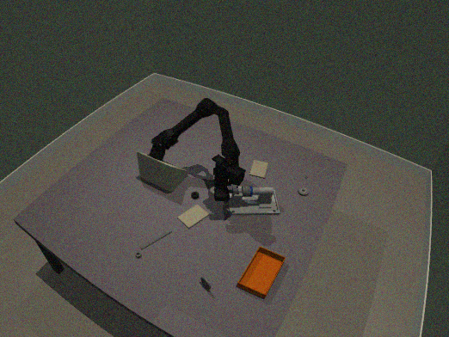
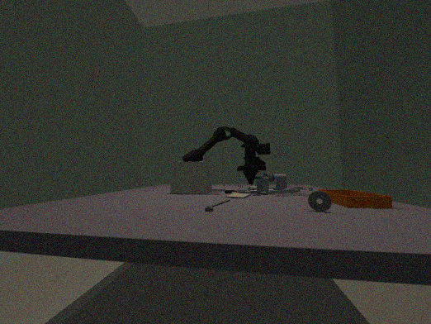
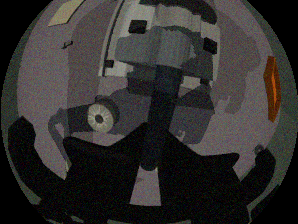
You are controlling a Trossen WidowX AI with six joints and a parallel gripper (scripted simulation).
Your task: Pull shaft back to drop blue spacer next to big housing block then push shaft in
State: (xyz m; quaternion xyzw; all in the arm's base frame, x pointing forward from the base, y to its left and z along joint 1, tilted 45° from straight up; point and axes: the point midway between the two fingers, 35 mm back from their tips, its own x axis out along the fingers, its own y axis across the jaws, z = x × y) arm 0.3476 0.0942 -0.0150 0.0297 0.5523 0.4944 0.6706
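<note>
My gripper (image 1: 221, 197) (image 2: 251, 182) (image 3: 150, 127) is shut on the shaft (image 3: 161, 102), which runs from between the fingers up into the grey support in the wrist view. The blue spacer (image 1: 251, 190) (image 2: 271, 177) shows as a narrow blue band beside the pale big housing block (image 1: 264, 190) (image 2: 281, 181), still at shaft height. The grey support block (image 2: 262, 184) (image 3: 175, 47) stands nearer the gripper. The blue spacer cannot be made out in the wrist view. Other spacers are too dark to tell apart.
The white base plate (image 1: 258, 211) carries the blocks. A pale ring (image 3: 100, 119) is beside the shaft. An orange tray (image 1: 262, 272) (image 2: 359, 199) (image 3: 272, 90), a black puck (image 1: 194, 193), a pale upright panel (image 1: 159, 174) (image 2: 191, 178), cards and loose rings are on the table.
</note>
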